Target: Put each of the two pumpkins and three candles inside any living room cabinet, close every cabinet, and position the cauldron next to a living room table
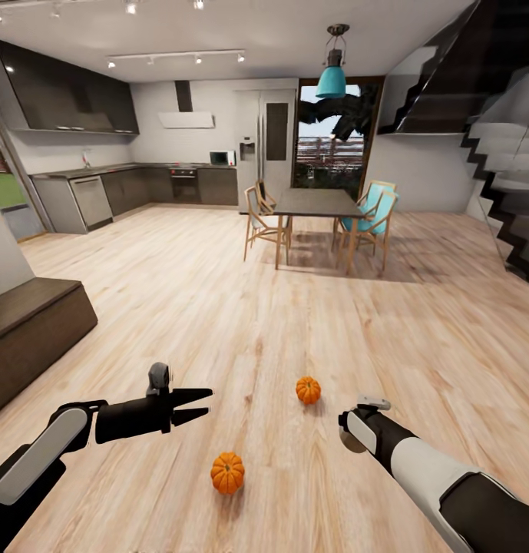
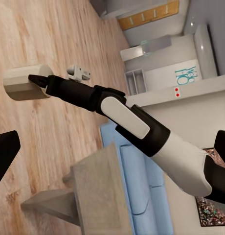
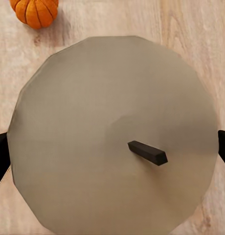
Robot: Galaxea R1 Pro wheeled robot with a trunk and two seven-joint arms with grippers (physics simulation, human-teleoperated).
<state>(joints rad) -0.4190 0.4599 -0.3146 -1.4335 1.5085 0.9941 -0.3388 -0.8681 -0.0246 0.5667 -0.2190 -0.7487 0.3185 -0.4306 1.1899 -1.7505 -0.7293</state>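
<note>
pale wood floor with two pumpkins (image 1: 227, 472) (image 1: 308, 390), left jaws (image 1: 205, 405) apart and empty, right jaws (image 3: 112, 152) around a candle (image 3: 112, 132)

Pale wood floor (image 1: 218, 292) throughout. Farther back, dark dining table (image 1: 316, 203) with wooden chairs (image 1: 266, 221), teal ones (image 1: 371, 215) opposite. Teal pendant lamp (image 1: 332, 75) above. Grey kitchen units (image 1: 126, 190) along back wall; staircase (image 1: 500, 161) at right.
</note>
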